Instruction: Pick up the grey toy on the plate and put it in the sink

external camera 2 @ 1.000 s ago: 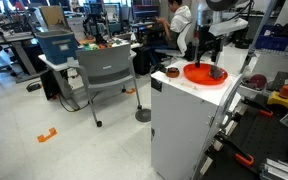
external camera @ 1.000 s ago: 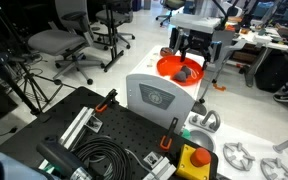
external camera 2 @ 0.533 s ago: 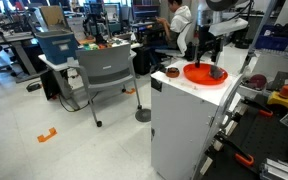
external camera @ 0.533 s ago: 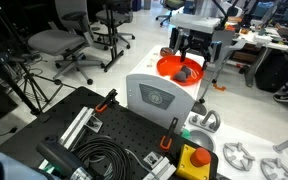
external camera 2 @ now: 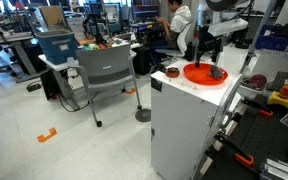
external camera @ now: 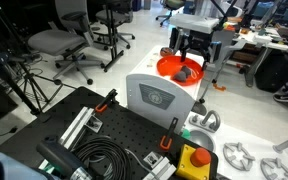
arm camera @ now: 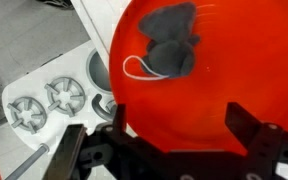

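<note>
Two fingers: spread wide, nothing between them. My pincer (arm camera: 169, 150) hangs above the plate (arm camera: 224, 105) and touches nothing.
Pincer position: over the far part of the plate, not over the target. An exterior view agrees, with the pincer (external camera 2: 207, 58) above the orange rim.
Grey toy: the grey toy (arm camera: 172, 45) lies on the plate, close to the rim farthest from my fingers. A thin white loop (arm camera: 134, 68) trails at its side.
Sink: the sink (arm camera: 97, 68) is, I judge, the pale basin on a lower counter, apart from the plate. Little of it shows.
Step (judgement): approach, not yet lined up. I must shift toward the toy before descending.
Risk 1: coming straight down from here would close me on bare plate, or a fingertip would strike the raised rim.
Risk 2: the plate looks light, so a push on its rim could tip or slide it and roll the toy off.
Risk 3: the white loop could snag a finger and drag the toy at release.
Edges: the plate fills much of the counter (external camera 2: 184, 110) top, and the sides drop straight to the floor. A sliding plate has little margin.
Open room: open above the plate. The path across to the sink is short, with the plate rim and the counter top's edge to cross.
</note>
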